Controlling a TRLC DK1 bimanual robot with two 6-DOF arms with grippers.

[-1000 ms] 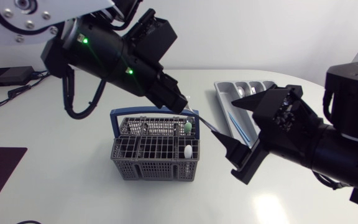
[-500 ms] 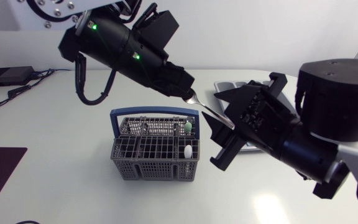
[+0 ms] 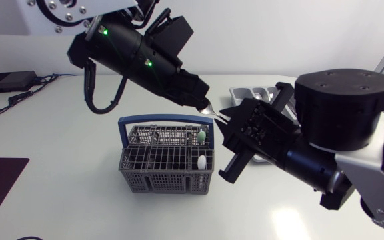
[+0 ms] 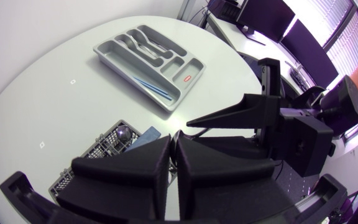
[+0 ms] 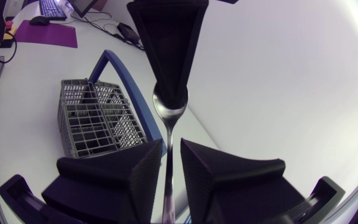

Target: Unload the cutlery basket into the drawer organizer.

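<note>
A metal spoon (image 5: pixel 168 112) hangs in the air between my two arms. My left gripper (image 5: pixel 168 87) is shut on its bowl, also seen from above (image 3: pixel 203 103). The spoon's handle runs between the fingers of my right gripper (image 5: pixel 171 146), which stand close on either side; a thin gap shows on one side, so it is open. From above, the right gripper (image 3: pixel 224 120) meets the left one over the grey cutlery basket (image 3: pixel 167 160). The grey drawer organizer (image 4: pixel 148 59) lies behind, partly hidden by my right arm in the head view.
The basket's blue handle (image 3: pixel 165 121) stands upright just below the spoon. White and green handled pieces (image 3: pixel 201 162) stick up in the basket's right compartments. The organizer holds a blue item (image 4: pixel 157 90) and some metal cutlery (image 4: pixel 143 38).
My right arm has swung left to the spoon and its fingers have closed in around the handle. The left arm carried the spoon slightly up and right.
</note>
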